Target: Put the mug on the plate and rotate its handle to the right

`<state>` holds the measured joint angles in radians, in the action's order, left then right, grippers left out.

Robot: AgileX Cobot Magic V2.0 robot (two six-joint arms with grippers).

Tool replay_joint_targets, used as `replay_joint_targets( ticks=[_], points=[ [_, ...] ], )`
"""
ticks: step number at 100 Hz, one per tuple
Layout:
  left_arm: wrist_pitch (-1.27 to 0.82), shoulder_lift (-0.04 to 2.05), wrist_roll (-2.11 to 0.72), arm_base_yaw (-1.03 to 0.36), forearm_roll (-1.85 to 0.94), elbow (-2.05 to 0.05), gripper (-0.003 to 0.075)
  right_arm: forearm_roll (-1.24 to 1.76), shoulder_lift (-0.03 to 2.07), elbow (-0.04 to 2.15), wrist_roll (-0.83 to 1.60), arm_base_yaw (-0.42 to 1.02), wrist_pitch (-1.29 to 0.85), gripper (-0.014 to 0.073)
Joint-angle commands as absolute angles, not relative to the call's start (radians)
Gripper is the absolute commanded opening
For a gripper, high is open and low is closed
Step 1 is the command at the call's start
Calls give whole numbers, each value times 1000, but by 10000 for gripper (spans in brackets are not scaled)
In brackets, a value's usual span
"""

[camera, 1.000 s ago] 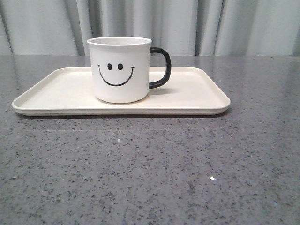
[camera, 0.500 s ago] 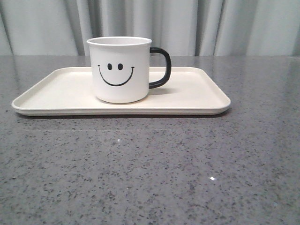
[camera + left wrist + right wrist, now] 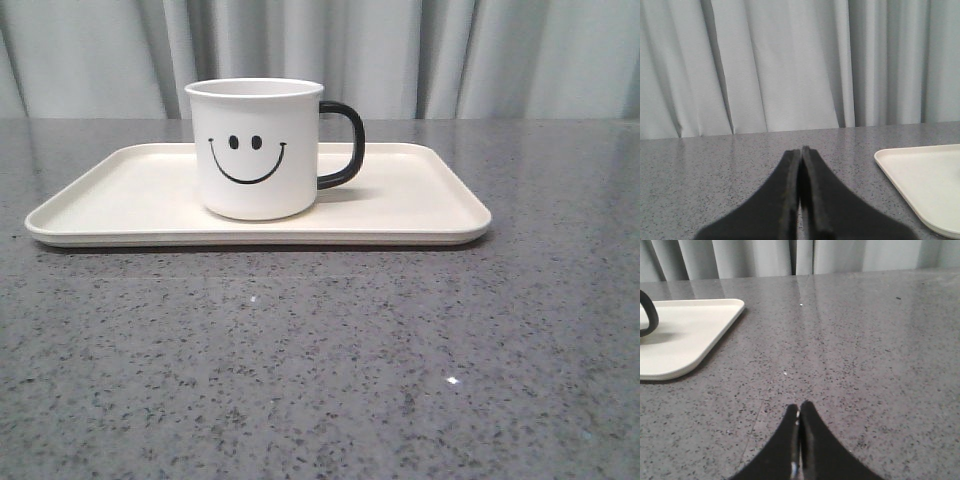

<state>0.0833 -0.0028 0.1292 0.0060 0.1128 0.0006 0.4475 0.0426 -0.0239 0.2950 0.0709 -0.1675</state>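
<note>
Bench: grey speckled stone bench (image 3: 320, 360), bare and wide in front of and to either side of the tray.
Plate: large flat cream rectangular plate (image 3: 420, 205) with rounded corners and a low rim, lying well in from the near bench edge.
Mug: white cylindrical mug (image 3: 257, 150) with a black smiley, upright on the plate, left of its middle.
Handle: glossy black loop handle (image 3: 345, 145), pointing right.
Left claw (image 3: 801, 152): closed, empty, beside the plate's corner.
Right claw (image 3: 799, 410): closed, empty, over bare bench.
Change: none; mug and plate lie as a second ago.
</note>
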Motion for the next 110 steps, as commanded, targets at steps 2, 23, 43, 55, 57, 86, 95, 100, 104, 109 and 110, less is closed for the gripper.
replay_joint_targets(
  ticks=[2,23,43,55,57,86,95,100,104,109,110],
  points=[
    [158,-33,139,8,102,10,-20,331,51,-14,179,73,-77,-111],
    [158,-33,139,8,102,10,-20,291,51,-28,154,73,-56,-111],
    [158,-33,139,8,102,10,-20,287,50,-28,154,73,-36,-111],
    [158,-33,139,8,102,10,-20,284,22,-28,154,73,-40,-111],
    [158,-33,139,8,102,10,-20,283,16,-28,155,73,-43,-111],
    [158,-33,139,8,102,10,-20,277,-19,-28,156,73,-42,-111],
    [158,-33,139,8,102,10,-20,277,-31,-28,156,73,-44,-111],
    [158,-33,139,8,102,10,-20,277,-31,-28,156,73,-45,-111],
    [158,-33,139,8,102,10,-20,277,-31,-28,156,73,-46,-111],
    [158,-33,139,8,102,10,-20,277,-31,-28,156,73,-48,-111],
    [158,-33,139,8,102,10,-20,277,-31,-28,156,73,-48,-111]
  ],
)
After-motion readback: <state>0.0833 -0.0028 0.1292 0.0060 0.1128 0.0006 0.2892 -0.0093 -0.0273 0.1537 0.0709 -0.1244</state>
